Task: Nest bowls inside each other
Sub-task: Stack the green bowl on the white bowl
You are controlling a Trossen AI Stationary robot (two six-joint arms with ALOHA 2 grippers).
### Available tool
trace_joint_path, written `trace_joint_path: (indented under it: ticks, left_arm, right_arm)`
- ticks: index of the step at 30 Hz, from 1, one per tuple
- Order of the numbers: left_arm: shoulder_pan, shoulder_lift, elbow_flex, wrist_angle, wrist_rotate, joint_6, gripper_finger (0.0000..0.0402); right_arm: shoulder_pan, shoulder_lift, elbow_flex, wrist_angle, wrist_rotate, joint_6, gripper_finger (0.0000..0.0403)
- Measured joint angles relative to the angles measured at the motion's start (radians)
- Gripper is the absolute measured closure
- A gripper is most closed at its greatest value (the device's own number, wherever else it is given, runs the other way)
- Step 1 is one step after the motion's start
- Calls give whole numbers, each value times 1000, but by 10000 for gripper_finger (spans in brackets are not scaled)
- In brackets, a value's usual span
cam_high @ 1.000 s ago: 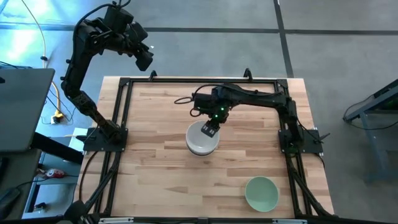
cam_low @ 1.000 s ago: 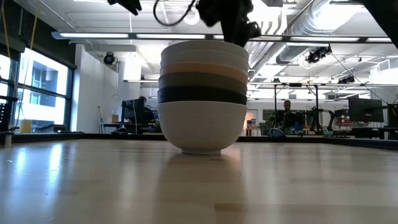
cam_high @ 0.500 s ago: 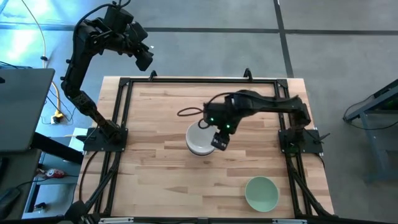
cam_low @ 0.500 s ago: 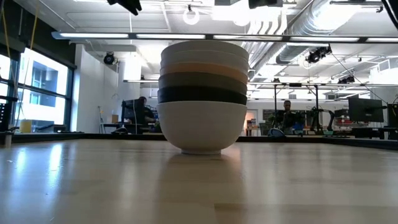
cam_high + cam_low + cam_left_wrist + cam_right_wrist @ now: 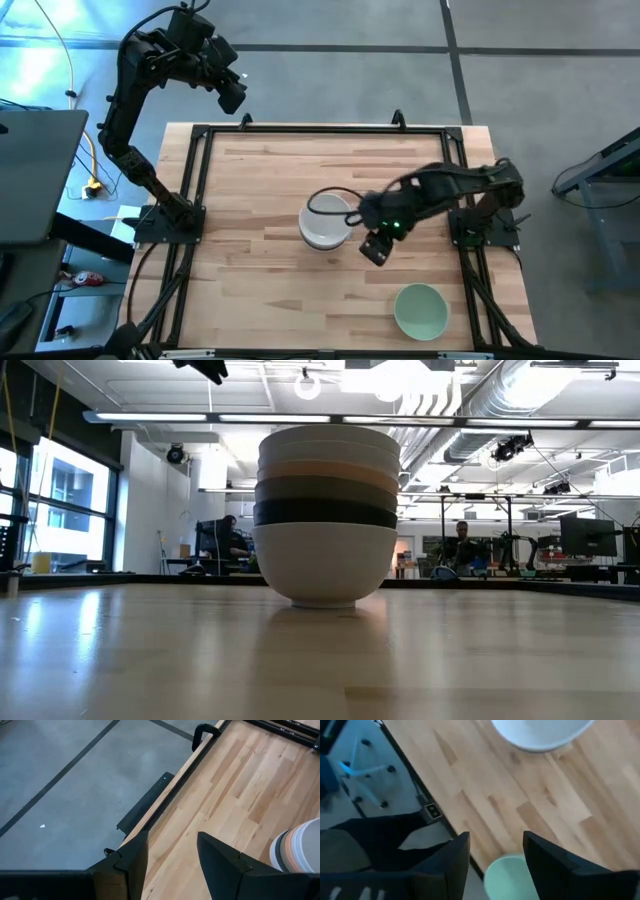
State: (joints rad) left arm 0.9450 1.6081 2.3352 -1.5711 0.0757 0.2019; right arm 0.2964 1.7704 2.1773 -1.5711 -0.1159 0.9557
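Observation:
A stack of nested bowls point(image 5: 325, 223) stands on the table's middle. In the low view point(image 5: 326, 518) it shows a white bowl at the bottom, then black, olive-grey, peach-orange and white rims. The pale green bowl point(image 5: 420, 310) rests on its base alone near the table's near right corner. My right gripper point(image 5: 376, 250) is open and empty, above the table between the stack and the green bowl. The right wrist view shows the stack's white top point(image 5: 540, 732) and the green bowl point(image 5: 510, 877). My left gripper point(image 5: 232, 95) is open and empty, raised over the far left corner.
A black metal frame point(image 5: 200, 180) runs around the table's edges. Bare wood lies left of the stack and along the near edge. The left wrist view shows the far left frame clamp point(image 5: 202, 730), the floor beyond and the stack's side point(image 5: 300, 847).
My right gripper has drawn away from the top of the stack, going toward the table's right and near edges, toward the green bowl, and has turned. In the low view it has risen out of the picture. The stack has stayed still.

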Motion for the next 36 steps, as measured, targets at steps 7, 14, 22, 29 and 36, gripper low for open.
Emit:
trace_joint_path:
  ticks: [7, 14, 22, 29, 36]
  left_arm:
    - [-4, 0, 0, 0, 0, 0, 245]
    - [-5, 6, 0, 0, 3, -33, 245]
    - [-48, 29, 0, 0, 3, -54, 245]
    - [-95, 56, 0, 0, 3, -59, 245]
    - [-141, 59, 0, 3, 4, -41, 245]
  right_arm:
    - [137, -54, 0, 0, 54, 170, 226]
    - [260, -60, 0, 0, 54, 280, 226]
    - [373, -58, 0, 0, 116, 460, 226]
    - [476, -55, 0, 0, 133, 647, 226]
    - [536, -58, 0, 0, 150, 729, 257]
